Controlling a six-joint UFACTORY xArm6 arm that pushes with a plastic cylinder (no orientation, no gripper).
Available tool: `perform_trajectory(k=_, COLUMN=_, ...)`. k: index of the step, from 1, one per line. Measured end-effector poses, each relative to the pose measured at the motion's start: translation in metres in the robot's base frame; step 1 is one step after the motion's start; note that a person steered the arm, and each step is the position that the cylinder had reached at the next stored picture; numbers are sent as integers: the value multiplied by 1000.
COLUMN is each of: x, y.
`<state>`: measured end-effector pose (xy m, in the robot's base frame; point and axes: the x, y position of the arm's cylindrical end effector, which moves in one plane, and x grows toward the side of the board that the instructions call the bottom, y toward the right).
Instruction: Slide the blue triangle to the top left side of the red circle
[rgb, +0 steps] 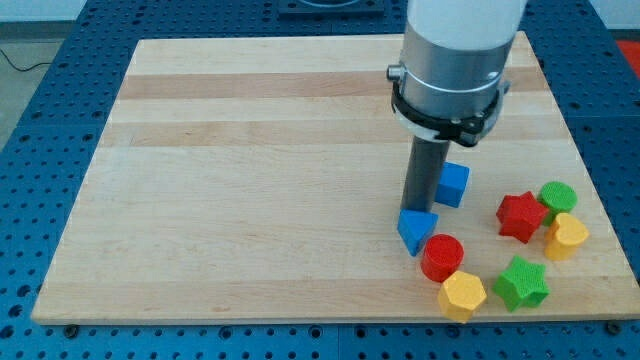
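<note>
The blue triangle (415, 230) lies on the wooden board (250, 180) right of centre, touching the upper left of the red circle (441, 257). My tip (416, 209) rests against the triangle's top edge, directly above it in the view. The rod rises to the arm's white and grey body at the view's top.
A blue cube (453, 184) sits just right of the rod. A yellow hexagon (462, 296) lies below the red circle, a green star (522, 283) to its right. A red star (521, 216), green circle (557, 198) and yellow heart (566, 238) cluster near the board's right edge.
</note>
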<state>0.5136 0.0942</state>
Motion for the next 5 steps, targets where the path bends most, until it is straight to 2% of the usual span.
perform_trajectory(k=2, x=11, y=20)
perform_trajectory(k=3, x=-13, y=20)
perform_trajectory(k=5, x=-102, y=21)
